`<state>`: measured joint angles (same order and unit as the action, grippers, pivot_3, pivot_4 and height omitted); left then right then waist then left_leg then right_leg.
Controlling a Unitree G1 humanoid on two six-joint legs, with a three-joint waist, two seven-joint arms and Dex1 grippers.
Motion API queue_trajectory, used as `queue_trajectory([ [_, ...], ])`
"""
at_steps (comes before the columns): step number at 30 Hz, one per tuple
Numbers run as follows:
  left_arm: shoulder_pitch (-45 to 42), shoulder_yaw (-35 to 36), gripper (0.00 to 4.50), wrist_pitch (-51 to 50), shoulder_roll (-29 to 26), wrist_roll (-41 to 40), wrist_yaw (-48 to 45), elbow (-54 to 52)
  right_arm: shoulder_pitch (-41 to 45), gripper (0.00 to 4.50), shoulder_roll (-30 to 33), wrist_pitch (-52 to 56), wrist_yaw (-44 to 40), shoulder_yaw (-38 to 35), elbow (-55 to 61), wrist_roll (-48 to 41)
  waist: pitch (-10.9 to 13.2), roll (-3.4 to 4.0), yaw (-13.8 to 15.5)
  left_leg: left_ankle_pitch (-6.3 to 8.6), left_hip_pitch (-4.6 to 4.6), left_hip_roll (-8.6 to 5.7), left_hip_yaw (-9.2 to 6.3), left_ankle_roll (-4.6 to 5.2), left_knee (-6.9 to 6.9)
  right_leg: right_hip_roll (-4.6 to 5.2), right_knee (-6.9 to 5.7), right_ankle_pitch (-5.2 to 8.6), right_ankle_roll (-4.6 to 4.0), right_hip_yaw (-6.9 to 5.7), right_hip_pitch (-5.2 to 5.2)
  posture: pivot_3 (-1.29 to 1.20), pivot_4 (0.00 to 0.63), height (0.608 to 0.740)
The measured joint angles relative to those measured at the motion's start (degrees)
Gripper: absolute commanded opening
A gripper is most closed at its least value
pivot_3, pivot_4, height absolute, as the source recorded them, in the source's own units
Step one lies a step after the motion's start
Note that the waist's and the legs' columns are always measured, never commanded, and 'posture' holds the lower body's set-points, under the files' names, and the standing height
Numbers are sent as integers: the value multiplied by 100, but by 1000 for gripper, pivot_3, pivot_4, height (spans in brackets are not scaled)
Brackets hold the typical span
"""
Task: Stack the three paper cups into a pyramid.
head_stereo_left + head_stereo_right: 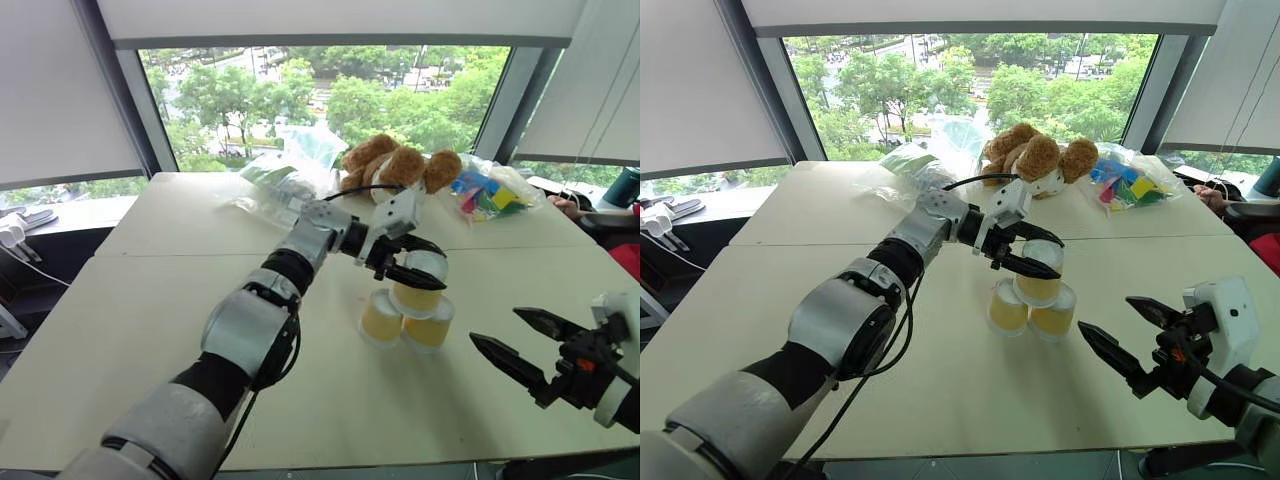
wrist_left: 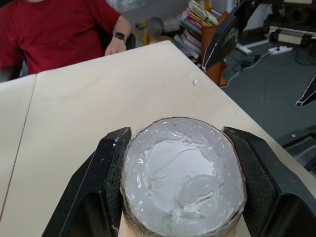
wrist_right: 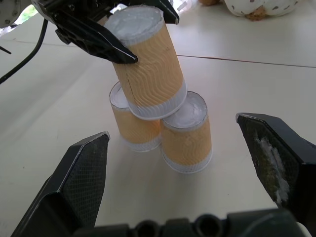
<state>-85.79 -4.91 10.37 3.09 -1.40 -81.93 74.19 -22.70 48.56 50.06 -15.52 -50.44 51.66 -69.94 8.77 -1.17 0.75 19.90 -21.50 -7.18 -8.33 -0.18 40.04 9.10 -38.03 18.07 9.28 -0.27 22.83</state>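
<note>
Left claw: the left gripper (image 1: 418, 262) reaches in from the left over the middle of the table, its black fingers (image 2: 106, 173) clamped on either side of the top cup (image 3: 147, 69), near that cup's white base.
Top cup: upside down, white base up and tilted; its rim rests across the white bases of the two lower cups, over the seam between them.
Lower left cup: lower left cup (image 1: 381, 316) stands upside down on the table (image 1: 150, 300), touching its neighbour.
Lower right cup: lower right cup (image 1: 428, 328) stands upside down just right of it and slightly nearer.
Pyramid: two cups below, one above, with the claw closed on the upper one.
Right claw: the right gripper (image 1: 524, 345) hangs at the near right with fingers spread wide and nothing between them, pointing toward the cups but well apart from them.
Far edge, bags: a clear plastic bag (image 1: 280, 180) lies crumpled at far left of centre; another bag (image 1: 490, 192) at far right holds bright coloured pieces.
Far edge, toy: a brown teddy bear (image 1: 395, 165) lies between the two bags.
Person: an arm in a red sleeve (image 2: 59, 29) rests at the table's right end.
</note>
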Motion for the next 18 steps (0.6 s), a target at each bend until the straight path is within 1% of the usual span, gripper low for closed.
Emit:
queue_trajectory([
  [7, 1, 1, 2376, 129, 51, 150, 252, 2, -27, 4500, 21, -142, 185, 82, 1, -18, 0, 0, 1, 0, 2, 0, 0, 0, 0, 0, 0, 0, 0, 0, -2, 0, 150, 740],
  [9, 1, 7, 3404, 133, 51, 182, 270, 7, -32, 4500, 33, -170, 216, 94, 2, -17, 0, 0, 2, 0, 3, 0, 0, 0, 0, 0, 0, 0, 0, 0, -3, 0, 150, 740],
  [10, 1, 1, 3755, 131, 47, 209, 272, 13, -36, 4500, 45, -174, 230, 111, 2, -15, 0, 0, 1, 0, 3, 0, 0, 0, 1, 0, 0, 0, 0, 0, -3, 0, 150, 740],
  [11, 14, 1, 4312, 130, 47, 218, 261, 40, -42, 4500, 53, -176, 239, 129, 2, -13, 0, 0, 1, 0, 3, 0, 0, 0, 0, 0, 0, 0, 0, 0, -3, 0, 150, 740],
  [12, 30, 2, 4415, 126, 47, 221, 248, 59, -44, 4500, 59, -178, 245, 148, 2, -13, 0, 0, 0, 0, 3, 0, 0, 0, 0, -1, -1, 0, 0, 0, -2, 0, 150, 740],
  [18, 42, 56, 4415, 14, 44, 206, 86, 97, -22, 4500, 171, -221, 285, 251, 1, -3, 0, 0, -2, 0, 3, 0, 2, 0, 1, -1, -2, 0, 0, 0, -3, 0, 150, 740],
])
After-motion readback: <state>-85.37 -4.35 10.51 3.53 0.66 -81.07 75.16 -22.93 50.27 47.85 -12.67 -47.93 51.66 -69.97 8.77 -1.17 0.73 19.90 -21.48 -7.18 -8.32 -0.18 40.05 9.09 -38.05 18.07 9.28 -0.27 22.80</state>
